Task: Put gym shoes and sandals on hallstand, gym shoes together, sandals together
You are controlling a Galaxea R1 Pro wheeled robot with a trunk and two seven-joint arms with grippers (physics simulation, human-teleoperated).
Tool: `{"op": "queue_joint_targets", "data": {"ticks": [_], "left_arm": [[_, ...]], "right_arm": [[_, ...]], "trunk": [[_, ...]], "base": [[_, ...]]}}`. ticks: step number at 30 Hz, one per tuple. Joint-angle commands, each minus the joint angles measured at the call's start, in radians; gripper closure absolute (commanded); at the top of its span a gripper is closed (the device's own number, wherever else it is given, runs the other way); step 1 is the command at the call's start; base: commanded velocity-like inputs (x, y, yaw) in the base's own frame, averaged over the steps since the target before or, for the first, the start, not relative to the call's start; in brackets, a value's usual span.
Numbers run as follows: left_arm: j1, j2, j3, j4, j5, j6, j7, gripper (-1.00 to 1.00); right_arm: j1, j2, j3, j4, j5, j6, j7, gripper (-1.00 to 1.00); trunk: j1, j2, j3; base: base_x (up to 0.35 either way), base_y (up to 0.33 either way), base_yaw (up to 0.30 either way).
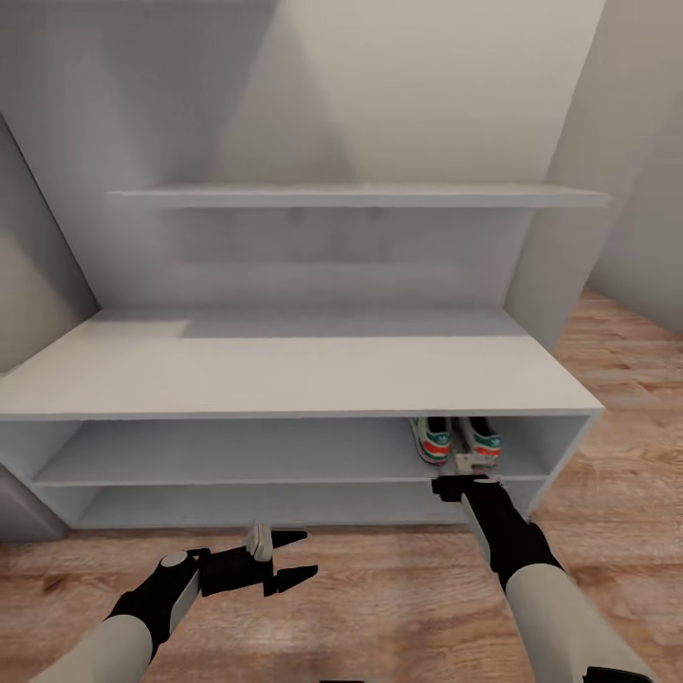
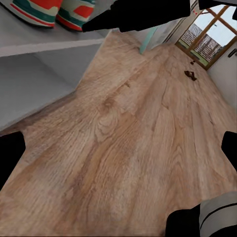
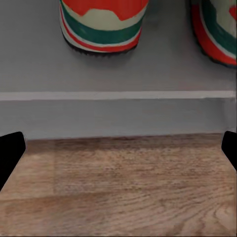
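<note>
The hallstand (image 1: 285,379) was a smooth, matte, pale grey-white unit with flat boards and square edges: a broad top slab, two open shelf tiers below it, and a thin long wall shelf (image 1: 360,196) above. The two gym shoes (image 1: 455,440) stood side by side on the hallstand's upper tier, near its right end, heels facing outward and close together. Their rounded heels showed cream uppers banded in green with red-orange patches; in the right wrist view the same heels (image 3: 103,24) sat on the grey shelf board just back from its pale front edge.

The corridor floor (image 1: 398,607) in front of the hallstand was light brown planking with a clear wavy wood grain. In the left wrist view, far down the floor from the hallstand and near a glazed door (image 2: 210,34), lay small dark brown shapes (image 2: 190,75), possibly the sandals, though too small to tell.

The right gripper (image 1: 465,486), black and blocky on a white forearm, hovered just in front of the hallstand's shelf edge below the gym shoes; its fingertips showed well apart at the edges of its wrist view, gripping nothing. The left gripper (image 1: 294,558) hung over the floor before the hallstand's middle, its two pointed black fingers spread wide and empty.
</note>
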Motion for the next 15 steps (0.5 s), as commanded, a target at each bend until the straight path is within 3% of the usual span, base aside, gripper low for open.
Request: {"op": "queue_joint_targets", "data": {"ticks": [1,15], "left_arm": [[-0.001,0.0,0.004,0.001,-0.003,-0.01,-0.002,-1.0],[-0.001,0.0,0.004,0.001,-0.003,-0.01,-0.002,-1.0]], "right_arm": [[0.0,0.001,-0.004,-0.001,0.009,0.005,0.003,-1.0],[0.0,0.001,-0.002,-0.001,0.009,0.005,0.003,-1.0]], "trunk": [[-0.001,0.0,-0.001],[-0.001,0.0,-0.001]], "base": [[-0.338,0.0,0.0],[-0.339,0.0,0.0]]}}
